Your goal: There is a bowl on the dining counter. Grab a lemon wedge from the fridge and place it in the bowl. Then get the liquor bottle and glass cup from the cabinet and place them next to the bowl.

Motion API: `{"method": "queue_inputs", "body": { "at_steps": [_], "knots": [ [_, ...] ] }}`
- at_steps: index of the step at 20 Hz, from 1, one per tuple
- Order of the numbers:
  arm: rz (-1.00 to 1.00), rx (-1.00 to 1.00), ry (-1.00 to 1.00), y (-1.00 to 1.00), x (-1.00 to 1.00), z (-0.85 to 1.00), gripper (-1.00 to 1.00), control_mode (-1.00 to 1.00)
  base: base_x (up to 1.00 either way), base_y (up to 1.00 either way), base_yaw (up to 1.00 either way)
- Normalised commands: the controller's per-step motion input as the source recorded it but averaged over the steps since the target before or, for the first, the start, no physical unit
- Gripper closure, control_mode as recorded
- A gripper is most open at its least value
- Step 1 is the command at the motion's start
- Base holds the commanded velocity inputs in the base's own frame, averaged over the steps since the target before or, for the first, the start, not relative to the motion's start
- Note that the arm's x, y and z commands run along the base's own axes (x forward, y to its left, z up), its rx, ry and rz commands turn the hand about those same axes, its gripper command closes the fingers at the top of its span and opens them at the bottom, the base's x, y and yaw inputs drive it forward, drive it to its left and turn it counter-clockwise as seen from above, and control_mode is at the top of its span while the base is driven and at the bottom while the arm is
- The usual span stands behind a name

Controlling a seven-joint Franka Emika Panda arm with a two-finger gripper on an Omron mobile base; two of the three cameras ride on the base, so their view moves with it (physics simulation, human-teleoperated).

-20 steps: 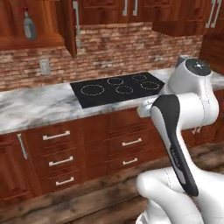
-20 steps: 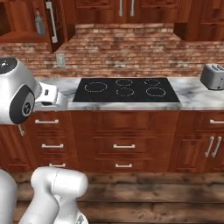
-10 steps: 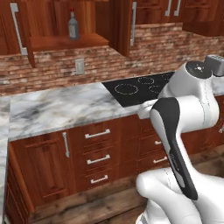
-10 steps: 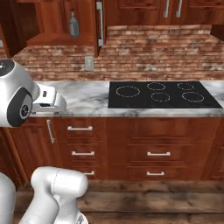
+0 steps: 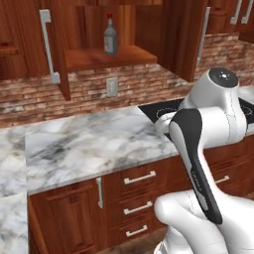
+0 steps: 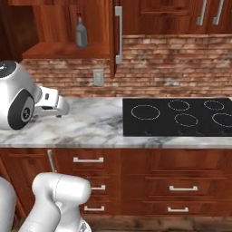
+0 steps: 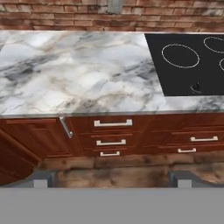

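Your liquor bottle stands upright on the shelf of the open cabinet, above the wall outlet; its label is too small to read. Nothing else sits on that shelf. Below lies the marble table, bare, with the black cooktop beside. Your jaws stand wide open, holding nothing, in front of the table.

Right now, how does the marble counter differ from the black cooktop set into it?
The counter is pale marble with grey veins; the cooktop is flat black. The counter top is unmarked apart from its veining, while the cooktop carries thin white burner rings. The counter stretches left below the open cabinet holding the bottle; the cooktop lies to the right, below closed cabinet doors. Both are level, flush with each other, and have nothing standing on them.
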Motion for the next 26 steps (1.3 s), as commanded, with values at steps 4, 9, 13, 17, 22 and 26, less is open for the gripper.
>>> {"method": "queue_inputs", "body": {
  "at_steps": [4,9,13,17,22,26],
  "knots": [
    [0.0,0.0,0.0,0.0,0.0,0.0,-1.0,1.0,0.51,0.41,0.0],
    [0.0,0.0,0.0,0.0,0.0,0.0,-1.0,1.0,0.62,0.15,0.0],
    [0.0,0.0,0.0,0.0,0.0,0.0,-1.0,1.0,0.7,0.0,0.0],
    [0.0,0.0,0.0,0.0,0.0,0.0,-1.0,1.0,0.5,0.0,0.02],
    [0.02,0.0,-0.2,0.0,-0.06,0.26,-1.0,-1.0,0.07,0.01,0.03],
    [0.03,0.0,-0.6,0.0,-0.45,0.85,-1.0,-1.0,0.0,0.0,0.0]
  ]
}}
